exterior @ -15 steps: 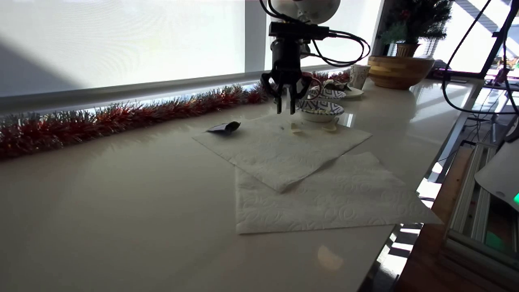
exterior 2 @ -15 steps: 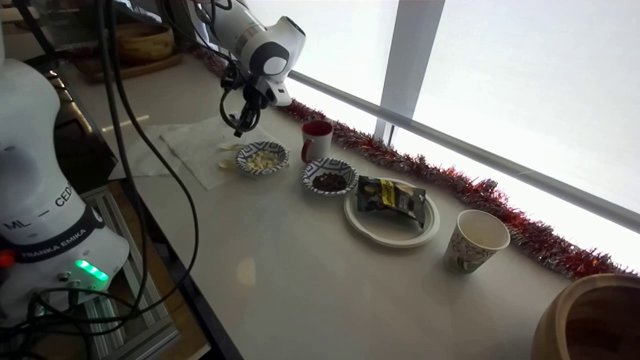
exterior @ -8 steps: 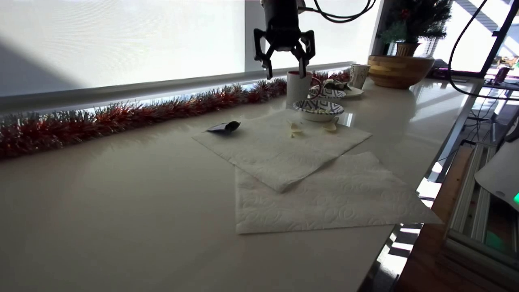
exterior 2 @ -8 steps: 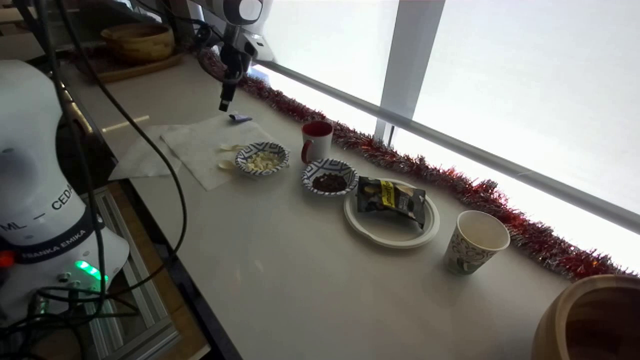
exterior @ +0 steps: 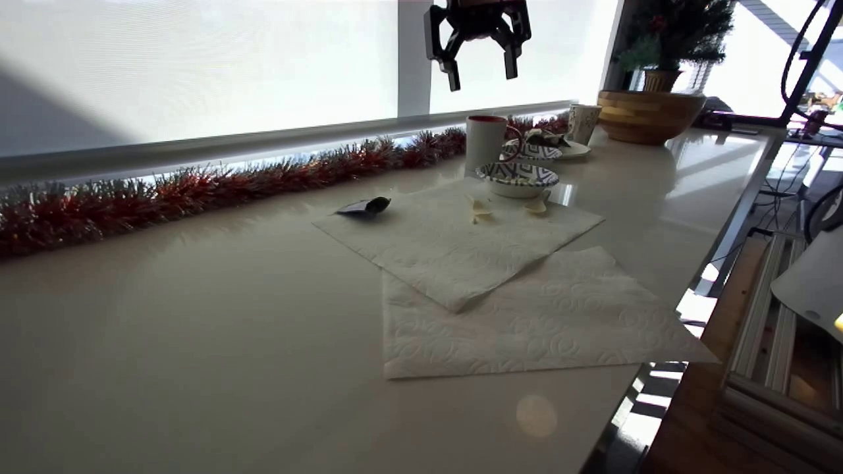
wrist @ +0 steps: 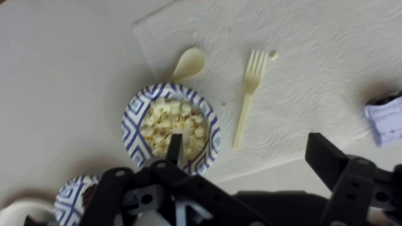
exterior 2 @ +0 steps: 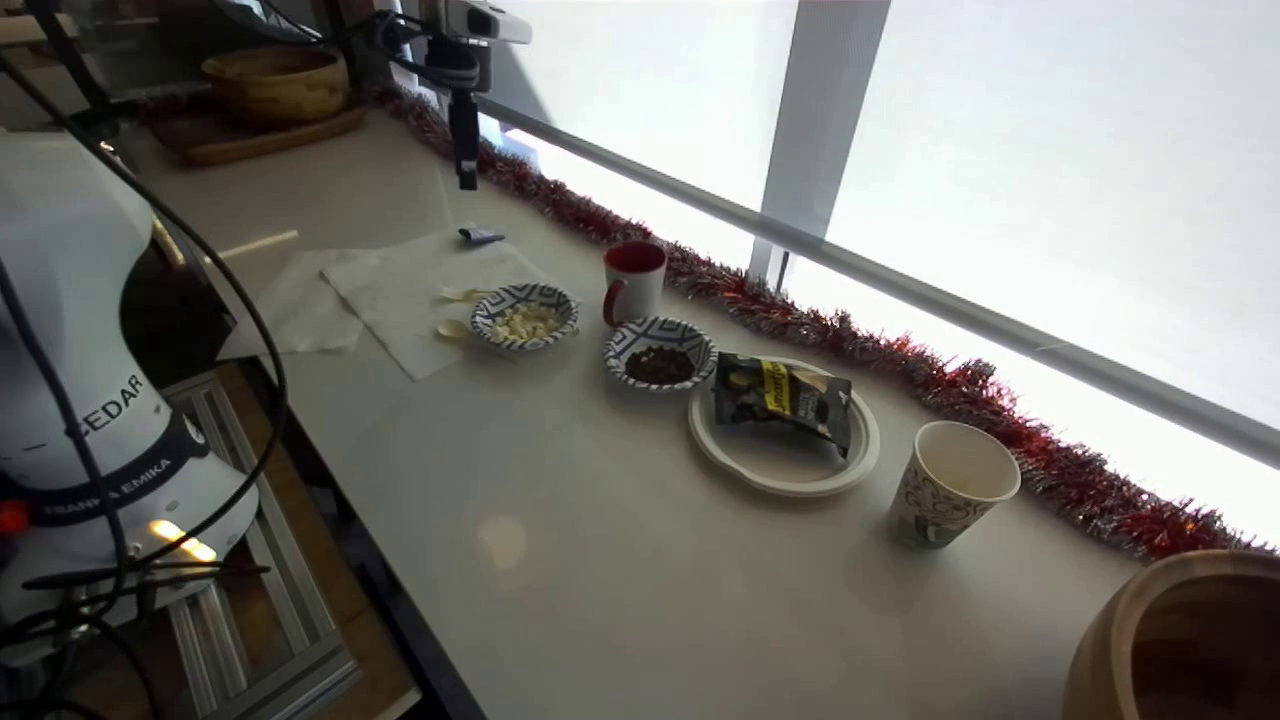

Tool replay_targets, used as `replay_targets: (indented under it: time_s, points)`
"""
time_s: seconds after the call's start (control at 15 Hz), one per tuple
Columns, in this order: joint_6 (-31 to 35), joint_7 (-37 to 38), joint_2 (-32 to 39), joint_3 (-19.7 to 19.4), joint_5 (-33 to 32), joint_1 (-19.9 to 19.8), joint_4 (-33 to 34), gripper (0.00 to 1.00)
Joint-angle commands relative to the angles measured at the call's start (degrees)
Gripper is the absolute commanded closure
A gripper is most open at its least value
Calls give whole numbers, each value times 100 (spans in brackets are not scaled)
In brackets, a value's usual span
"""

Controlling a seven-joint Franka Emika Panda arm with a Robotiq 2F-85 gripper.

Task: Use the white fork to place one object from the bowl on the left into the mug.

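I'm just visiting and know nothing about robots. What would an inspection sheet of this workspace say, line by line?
Surface: pale table, with two overlapping paper towels.
Job's things: white fork lying on the upper of the paper towels; popcorn bowl beside it; white mug, red inside, upright.
Clutter: spoon partly hidden by the popcorn bowl; bowl of dark bits; small wrapper; black bag on a plate; paper cup.
Gripper: open, above the table, nothing held.
Cables: black, looping across the robot base in an exterior view.
Surroundings: red and silver tinsel by bright windows; large wooden bowl; potted tree.
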Motion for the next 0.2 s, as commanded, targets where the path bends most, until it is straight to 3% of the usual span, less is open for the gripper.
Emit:
replay_targets:
  time_s: [0.0, 0.13]
  points:
    - [161, -218, 440, 1231, 21, -1296, 29, 0]
    - [257, -77, 364, 1373, -366, -1433, 83, 0]
